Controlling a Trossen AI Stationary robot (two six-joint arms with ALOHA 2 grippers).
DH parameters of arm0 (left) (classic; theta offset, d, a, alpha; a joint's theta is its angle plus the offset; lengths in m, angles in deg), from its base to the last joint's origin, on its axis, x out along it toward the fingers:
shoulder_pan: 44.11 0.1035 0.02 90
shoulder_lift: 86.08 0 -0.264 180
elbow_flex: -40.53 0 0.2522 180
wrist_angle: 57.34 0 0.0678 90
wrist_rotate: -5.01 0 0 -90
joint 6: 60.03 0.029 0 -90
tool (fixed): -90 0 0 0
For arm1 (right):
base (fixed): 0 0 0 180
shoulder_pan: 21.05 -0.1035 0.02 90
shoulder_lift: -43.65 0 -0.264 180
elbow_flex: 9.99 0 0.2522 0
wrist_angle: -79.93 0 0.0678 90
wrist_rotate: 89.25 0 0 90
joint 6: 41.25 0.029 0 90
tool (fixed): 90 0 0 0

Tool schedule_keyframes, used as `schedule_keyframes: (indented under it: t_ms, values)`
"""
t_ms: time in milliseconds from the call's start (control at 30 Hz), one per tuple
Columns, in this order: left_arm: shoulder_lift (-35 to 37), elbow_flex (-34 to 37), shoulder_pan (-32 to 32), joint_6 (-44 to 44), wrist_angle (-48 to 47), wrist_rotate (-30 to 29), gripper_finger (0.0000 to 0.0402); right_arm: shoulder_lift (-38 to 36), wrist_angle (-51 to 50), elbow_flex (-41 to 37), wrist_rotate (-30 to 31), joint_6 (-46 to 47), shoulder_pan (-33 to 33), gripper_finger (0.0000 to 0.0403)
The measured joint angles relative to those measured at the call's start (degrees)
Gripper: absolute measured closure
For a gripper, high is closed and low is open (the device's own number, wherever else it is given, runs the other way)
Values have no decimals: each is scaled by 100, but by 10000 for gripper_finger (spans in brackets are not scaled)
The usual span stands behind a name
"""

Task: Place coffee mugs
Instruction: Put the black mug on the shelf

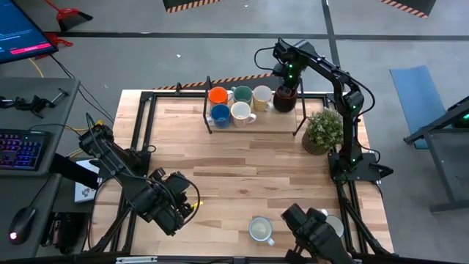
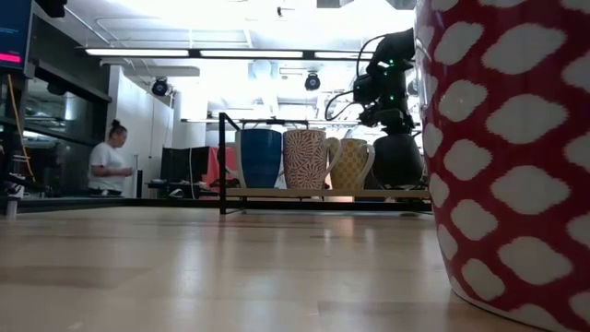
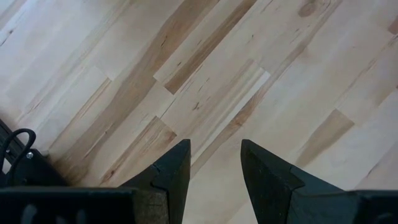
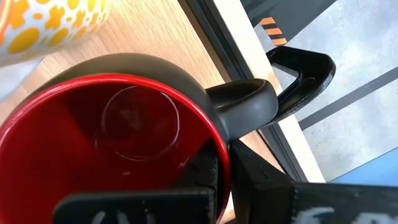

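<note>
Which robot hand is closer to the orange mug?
The right. The right gripper is at the dark mug on the same rack as the orange mug, a few mugs along. The left gripper hangs over bare table, far toward the near edge.

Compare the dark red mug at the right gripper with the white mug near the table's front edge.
The dark red mug sits at the shelf's right end beside other mugs; the white mug stands alone on the bare table. The dark red mug is black outside and red inside; the white mug is pale inside, with a red and white pattern outside. The right gripper is at the red mug's rim; nothing touches the white mug. Both stand upright.
</note>
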Motion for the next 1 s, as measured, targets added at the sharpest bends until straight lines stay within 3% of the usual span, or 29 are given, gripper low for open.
schedule_keyframes:
  t_ms: [1000]
  values:
    - [2, 0, -2, 50, -28, 5, 271, -4, -180, 0, -232, -52, -4, 402]
